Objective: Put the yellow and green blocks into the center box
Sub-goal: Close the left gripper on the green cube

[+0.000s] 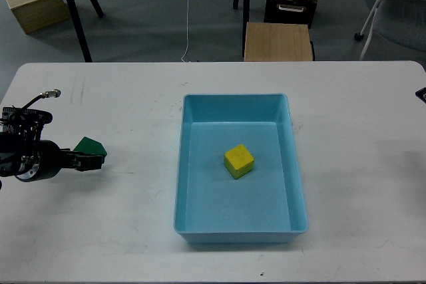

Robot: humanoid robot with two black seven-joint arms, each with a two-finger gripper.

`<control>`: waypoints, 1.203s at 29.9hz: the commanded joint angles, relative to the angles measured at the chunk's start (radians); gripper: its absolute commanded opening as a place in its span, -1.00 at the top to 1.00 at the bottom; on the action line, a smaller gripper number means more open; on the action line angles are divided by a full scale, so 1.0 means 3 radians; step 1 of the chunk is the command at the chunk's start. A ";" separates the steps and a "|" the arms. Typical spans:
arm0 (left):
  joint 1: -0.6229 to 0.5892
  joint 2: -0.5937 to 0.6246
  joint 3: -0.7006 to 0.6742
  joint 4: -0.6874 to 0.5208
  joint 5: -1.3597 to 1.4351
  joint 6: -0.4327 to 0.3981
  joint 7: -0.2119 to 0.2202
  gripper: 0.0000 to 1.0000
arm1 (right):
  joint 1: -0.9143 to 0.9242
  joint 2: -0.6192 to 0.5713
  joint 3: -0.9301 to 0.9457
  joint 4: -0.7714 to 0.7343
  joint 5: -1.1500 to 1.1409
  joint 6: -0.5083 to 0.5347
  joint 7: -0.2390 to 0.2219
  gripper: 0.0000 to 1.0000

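The light blue box [234, 108] stands at the table's center. A yellow block [238, 161] lies inside it, near the middle of its floor. A green block [89, 145] is at the far left of the table, tilted, between the fingers of my left gripper [90, 160]. The gripper comes in from the left edge and looks shut on the block's lower part. Only a small black tip of my right arm [421, 94] shows at the right edge, and its fingers cannot be made out.
The white table [133, 231] fills the view. Beyond its far edge are a wooden stool [277, 41], black stand legs [80, 14], a wooden crate [36, 4] and a chair [399, 11] on the floor.
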 commanded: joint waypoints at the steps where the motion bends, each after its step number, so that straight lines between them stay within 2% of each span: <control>1: 0.0000 -0.0004 0.0000 0.0010 0.0000 0.0001 -0.0002 -0.98 | 0.0003 0.0001 0.0000 -0.0003 -0.0004 0.0000 0.0000 -0.99; 6: -0.0010 -0.0060 0.0000 0.0066 0.0000 0.0001 -0.0012 -0.93 | -0.0002 0.0001 0.0000 -0.0003 -0.0004 0.0000 0.0000 -0.99; 15: -0.0056 -0.0239 0.0000 0.0240 0.0000 0.0001 -0.0007 -0.62 | -0.0002 -0.0004 0.0000 0.0002 -0.0004 0.0000 0.0000 -0.99; 18: -0.0077 -0.0249 0.0000 0.0271 0.0005 0.0001 -0.0012 -0.42 | 0.0003 -0.0004 0.0000 0.0002 -0.0004 0.0000 0.0000 -0.99; 22: -0.0067 -0.0249 0.0000 0.0271 0.0005 0.0004 -0.0043 -0.34 | -0.0002 0.0001 0.0000 0.0002 0.0001 0.0000 0.0000 -0.99; 29: -0.0062 -0.0234 0.0000 0.0271 0.0036 0.0085 -0.0033 -0.31 | 0.0003 0.0006 0.0005 0.0002 -0.0004 0.0000 0.0000 -0.99; 36: -0.0056 -0.0234 0.0005 0.0271 0.0066 0.0085 -0.0033 -0.11 | 0.0003 0.0006 0.0000 0.0002 -0.0004 0.0000 0.0000 -0.99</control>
